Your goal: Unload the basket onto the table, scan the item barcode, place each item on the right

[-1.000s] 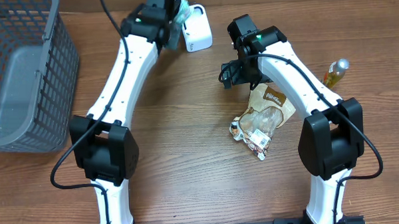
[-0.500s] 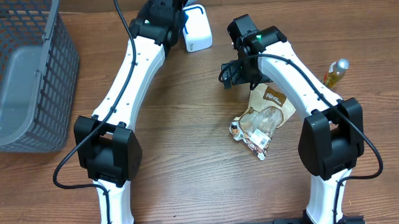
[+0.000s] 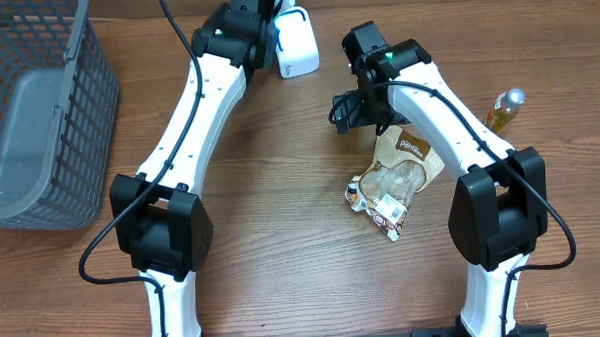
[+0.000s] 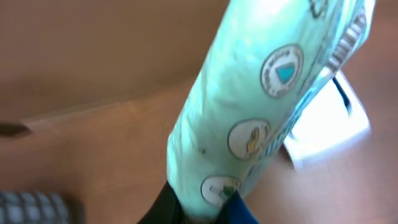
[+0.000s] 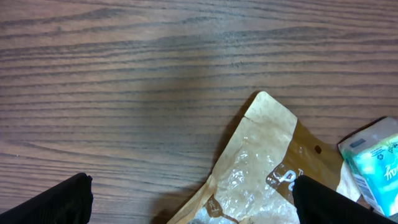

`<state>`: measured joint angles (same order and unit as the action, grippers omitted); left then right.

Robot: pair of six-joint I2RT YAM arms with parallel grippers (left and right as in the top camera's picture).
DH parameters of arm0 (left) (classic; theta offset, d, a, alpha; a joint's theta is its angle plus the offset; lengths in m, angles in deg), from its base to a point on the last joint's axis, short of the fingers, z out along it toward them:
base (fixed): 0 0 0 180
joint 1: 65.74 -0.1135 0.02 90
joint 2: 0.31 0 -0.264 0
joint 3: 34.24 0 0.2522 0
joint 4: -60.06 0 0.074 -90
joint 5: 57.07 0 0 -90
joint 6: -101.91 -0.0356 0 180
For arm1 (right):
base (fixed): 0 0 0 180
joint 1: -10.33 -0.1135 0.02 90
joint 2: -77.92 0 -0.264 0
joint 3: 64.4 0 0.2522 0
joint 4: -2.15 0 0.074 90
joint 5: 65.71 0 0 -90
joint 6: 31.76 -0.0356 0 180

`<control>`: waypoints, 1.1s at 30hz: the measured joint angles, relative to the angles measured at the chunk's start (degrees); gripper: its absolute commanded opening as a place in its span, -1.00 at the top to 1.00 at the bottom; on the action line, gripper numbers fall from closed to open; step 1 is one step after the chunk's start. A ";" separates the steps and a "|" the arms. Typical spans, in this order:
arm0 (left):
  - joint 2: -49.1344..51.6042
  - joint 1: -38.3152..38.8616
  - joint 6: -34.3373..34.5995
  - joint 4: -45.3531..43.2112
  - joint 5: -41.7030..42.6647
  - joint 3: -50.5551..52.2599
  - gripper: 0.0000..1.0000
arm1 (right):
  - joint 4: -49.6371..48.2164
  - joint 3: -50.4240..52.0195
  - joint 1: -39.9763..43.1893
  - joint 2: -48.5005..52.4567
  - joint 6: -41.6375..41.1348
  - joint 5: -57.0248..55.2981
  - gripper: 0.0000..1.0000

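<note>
Item: mint-green packet [image 4: 249, 106], likely light, soft, with slippery film.
Hold: left pincer [image 4: 199, 208] clenched on its end; a good spot, since the faces stay exposed.
Other arm: right pincer [image 5: 199, 205] released, empty.

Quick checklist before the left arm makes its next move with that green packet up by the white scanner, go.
1. Left hand shut on the mint-green plastic packet: ok.
2. Packet held close to the white box-shaped scanner: ok.
3. Packet's barcode turned toward the scanner: cannot tell.
4. Right hand open and holding nothing, above the brown paper bag: ok.
5. Right hand apart from the scanner, out of the left arm's way: ok.
</note>
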<state>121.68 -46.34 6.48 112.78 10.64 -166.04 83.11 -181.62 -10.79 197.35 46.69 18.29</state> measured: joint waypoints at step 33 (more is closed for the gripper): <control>17.31 7.74 -32.68 -28.24 -28.81 4.46 0.92 | 0.04 0.00 -0.02 0.00 0.02 -0.02 -1.00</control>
<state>138.99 -38.60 -26.20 84.54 -18.17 -161.58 83.15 -181.62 -10.81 197.35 46.71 18.27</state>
